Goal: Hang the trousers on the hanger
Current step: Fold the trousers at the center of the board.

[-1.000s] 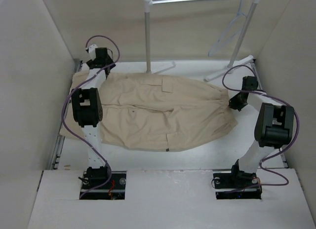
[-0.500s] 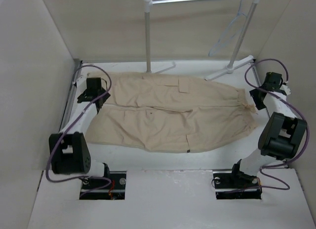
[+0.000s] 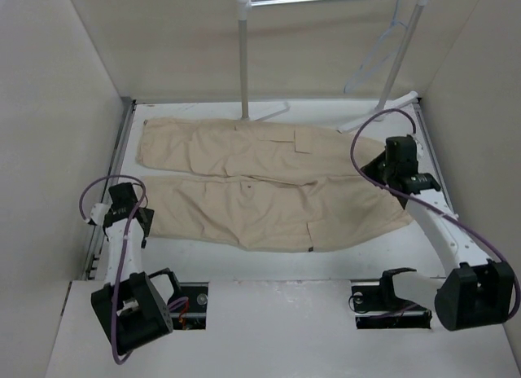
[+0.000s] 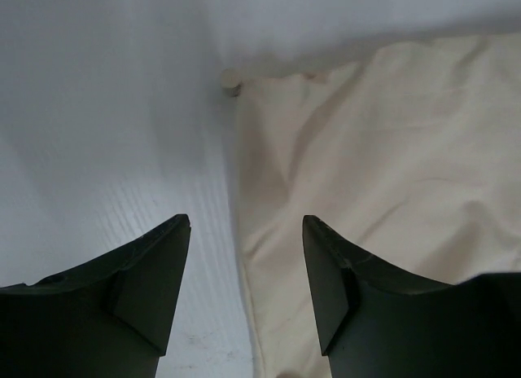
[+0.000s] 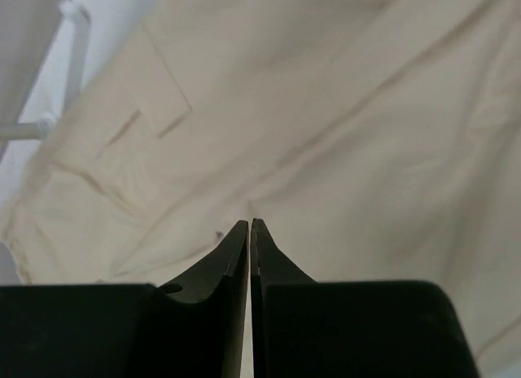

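Trousers [image 3: 269,182], beige, lie spread flat across the desk [image 3: 366,248], both legs side by side pointing to your left and the waist to your right. Judge them soft, limp and light: they will sag and fold wherever you lift, so a pinch at the waistband or a cuff looks best, with both arms sharing the load. Your left tool [image 4: 244,231] hangs with its jaws apart over the near leg's cuff edge, half above cloth and half above bare desk, holding nothing. Your right tool [image 5: 250,225] has its jaws pressed together, poised over the cloth toward the waist end; no fold shows between them. The hanger [image 3: 374,56], thin and pale, hangs from the rail of a white rack [image 3: 242,60] at the back right, well apart from both tools. The rack's post stands just behind the far leg, and its feet lie on the desk near the waist; either could snag a lifted leg.
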Robot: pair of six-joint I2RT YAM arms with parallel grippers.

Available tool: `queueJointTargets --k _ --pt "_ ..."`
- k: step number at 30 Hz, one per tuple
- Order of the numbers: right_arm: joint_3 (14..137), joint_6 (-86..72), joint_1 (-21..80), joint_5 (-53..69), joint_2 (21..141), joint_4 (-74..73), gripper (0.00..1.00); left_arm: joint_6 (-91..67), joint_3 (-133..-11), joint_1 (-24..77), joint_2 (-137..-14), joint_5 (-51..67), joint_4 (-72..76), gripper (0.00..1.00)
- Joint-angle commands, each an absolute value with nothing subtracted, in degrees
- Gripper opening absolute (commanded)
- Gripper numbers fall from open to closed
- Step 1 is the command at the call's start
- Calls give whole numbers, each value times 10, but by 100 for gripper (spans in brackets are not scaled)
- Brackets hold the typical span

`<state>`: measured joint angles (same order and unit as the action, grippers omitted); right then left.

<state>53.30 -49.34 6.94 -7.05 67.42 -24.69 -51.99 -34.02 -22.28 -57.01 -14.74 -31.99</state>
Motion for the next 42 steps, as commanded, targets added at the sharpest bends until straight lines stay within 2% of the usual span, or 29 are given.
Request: queueJointTargets --k 1,3,5,7,9,13,17,18,26,31,33,35,36,40,42 --pt "477 -498 54 -35 605 -281 9 -573 -308 -245 -592 -109 -274 55" --pt "444 -490 43 -38 558 -314 13 -582 -292 -250 -611 -113 -240 54" --pt "410 -491 23 -41 518 -334 26 -584 -282 -256 -621 -112 -220 54" --pt "367 -492 -15 -35 476 -351 43 -588 -273 -260 -633 -117 -203 54" --pt "339 -492 -52 -29 456 -366 52 -590 -263 -261 -646 -117 -175 51" --pt "317 -511 -95 -44 439 -385 58 -596 -256 -264 -684 -119 -115 34" --pt "315 -538 -140 -60 459 -391 59 -602 -270 -245 -699 -110 -96 11" --pt "318 -547 -155 -65 463 -399 59 -602 -273 -238 -692 -109 -103 9" --pt "330 -551 -196 -122 591 -304 56 -600 -293 -209 -638 -127 -157 5" --pt "348 -543 -197 -99 681 -252 51 -609 -299 -198 -629 -129 -167 4" --pt "352 -546 -198 -85 713 -234 38 -610 -298 -198 -623 -129 -169 3" --pt "360 -554 -201 -75 728 -245 13 -610 -298 -200 -610 -130 -180 2" --pt "366 -554 -199 -76 716 -265 5 -609 -302 -202 -595 -130 -194 1" --pt "377 -548 -166 -107 601 -352 0 -598 -337 -201 -528 -151 -255 0" --pt "387 -541 -134 -120 584 -373 0 -587 -361 -197 -500 -177 -282 0"
